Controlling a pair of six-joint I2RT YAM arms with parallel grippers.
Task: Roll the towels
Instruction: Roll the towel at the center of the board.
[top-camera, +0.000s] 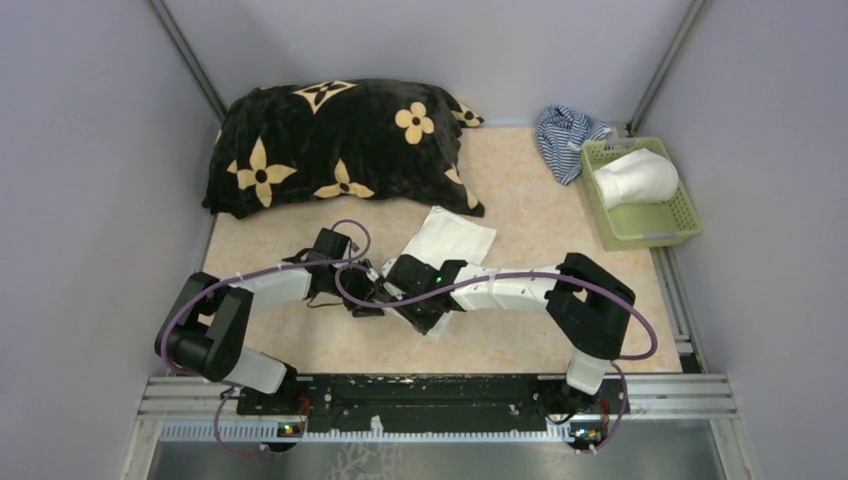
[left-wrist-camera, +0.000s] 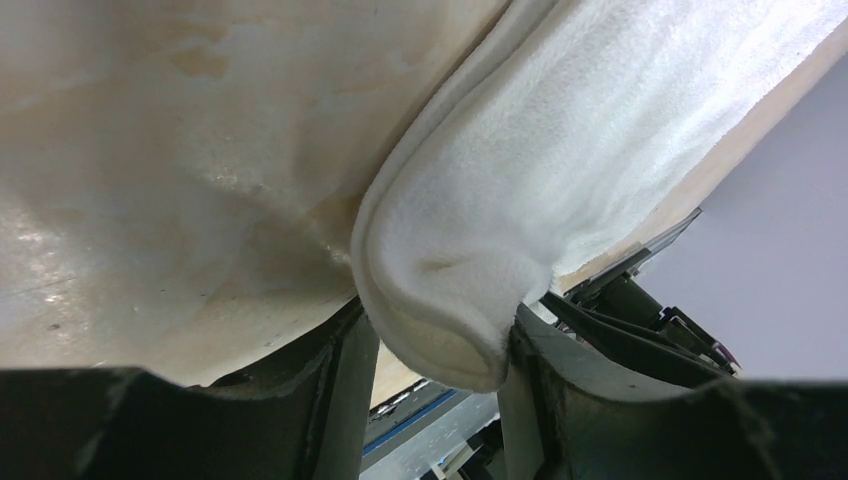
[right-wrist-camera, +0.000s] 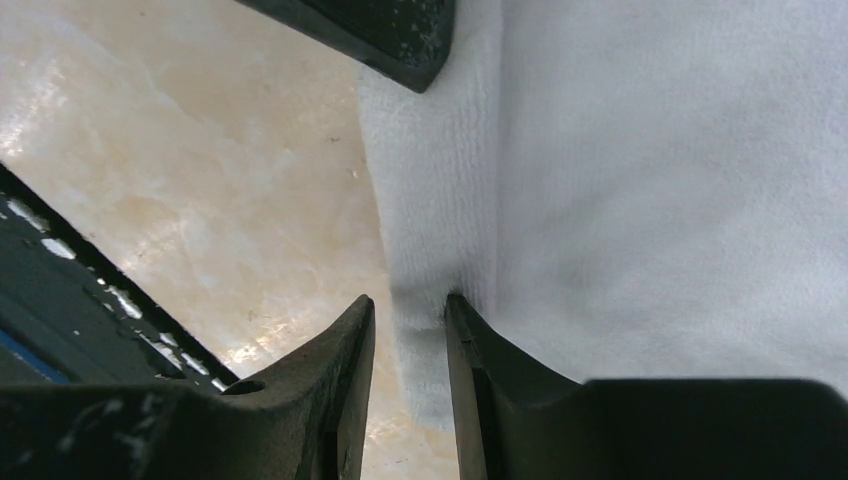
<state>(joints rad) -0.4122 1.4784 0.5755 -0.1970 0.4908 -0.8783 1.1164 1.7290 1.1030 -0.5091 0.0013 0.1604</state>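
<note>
A white towel (top-camera: 452, 238) lies flat on the table's middle, its near end under both grippers. My left gripper (top-camera: 372, 300) is shut on a thick folded-over end of this towel (left-wrist-camera: 520, 170); the fold bulges between its fingers (left-wrist-camera: 345, 390), and the gripper (left-wrist-camera: 440, 350) is close to the table. My right gripper (top-camera: 425, 318) is beside it, and its jaws (right-wrist-camera: 408, 305) stand narrow around the towel's hemmed edge (right-wrist-camera: 430, 200), which lies on the table. A second white towel (top-camera: 635, 178) lies rolled in the green basket (top-camera: 640, 228).
A black pillow with tan flowers (top-camera: 330, 140) fills the back left. A blue-and-white striped garment (top-camera: 562, 135) is bunched at the back right, next to the basket. Grey walls close in both sides. The left gripper's finger (right-wrist-camera: 380, 30) shows in the right wrist view.
</note>
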